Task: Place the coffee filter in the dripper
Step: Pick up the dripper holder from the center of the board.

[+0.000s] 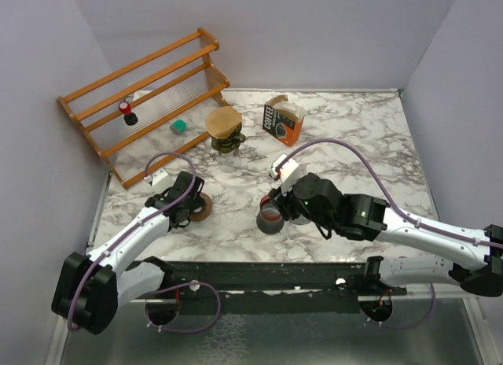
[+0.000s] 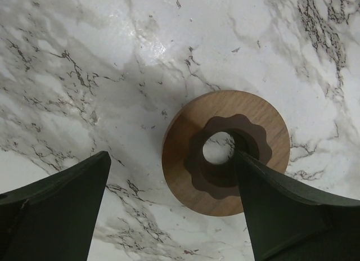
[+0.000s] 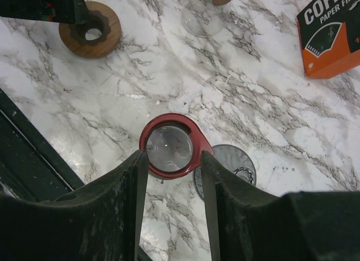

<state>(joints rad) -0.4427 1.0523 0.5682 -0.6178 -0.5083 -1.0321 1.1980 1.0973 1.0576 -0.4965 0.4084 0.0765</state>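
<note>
A brown paper coffee filter (image 1: pixel 223 122) sits on top of a clear glass piece (image 3: pixel 200 20) at the back of the table, far from both arms. The dripper (image 3: pixel 170 146), a red ring with glass in it, stands over a grey cup (image 3: pixel 232 166) near the front middle. My right gripper (image 3: pixel 174 154) is part open and empty, held well above the red ring. My left gripper (image 2: pixel 169 154) hangs open just above a wooden ring (image 2: pixel 225 151), which lies flat on the marble. One fingertip (image 2: pixel 253 176) overlaps the ring's right side.
An orange and black box of filters (image 1: pixel 282 120) stands at the back middle. A wooden rack (image 1: pixel 145 97) with a few small items fills the back left. The table's dark front rail (image 3: pixel 34 154) runs close below the right gripper.
</note>
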